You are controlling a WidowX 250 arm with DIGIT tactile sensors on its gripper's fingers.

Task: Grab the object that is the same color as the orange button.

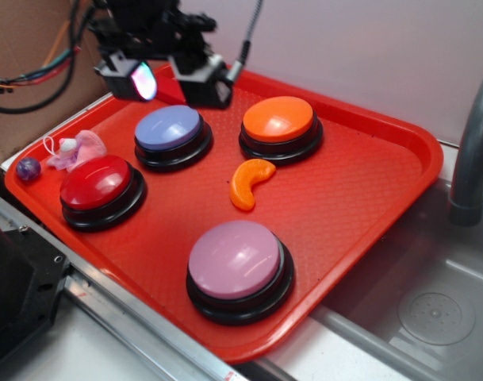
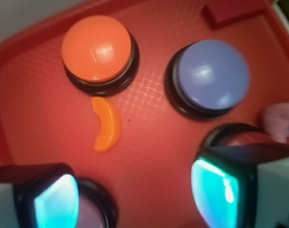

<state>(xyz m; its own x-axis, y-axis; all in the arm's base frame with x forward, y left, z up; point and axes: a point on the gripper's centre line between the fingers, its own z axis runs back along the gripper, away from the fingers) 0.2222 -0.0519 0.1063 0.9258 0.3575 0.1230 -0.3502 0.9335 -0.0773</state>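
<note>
Red textured plastic tray point(image 1: 368, 206), resting beside a grey sink basin point(image 1: 431, 309); contents listed from front edge to back.

Pink-topped button point(image 1: 235, 260): large dome on a black base, nearest the front rim.

Red-topped button point(image 1: 97, 182): dome on a black base, toward the left edge.

Purple ball point(image 1: 28, 167) and pale pink trinket point(image 1: 76, 151): small items at the left rim, just beside the red-topped button.

Orange crescent point(image 1: 250, 182): small, glossy, lying flat on the tray floor near the middle, just in front of the orange button, apart from it and untouched. In the wrist view it point(image 2: 106, 124) lies just below that button.

Blue-topped button point(image 1: 169, 128): dome on a black base, behind the red-topped one.

Orange button point(image 1: 278, 120): dome top, black base, toward the back right; also in the wrist view point(image 2: 97, 47).

Red rectangular block point(image 2: 232, 12): at the back rim.

Gripper point(image 1: 168, 82): hovering over the back left of the tray, fingers spread wide, holding nothing.
</note>
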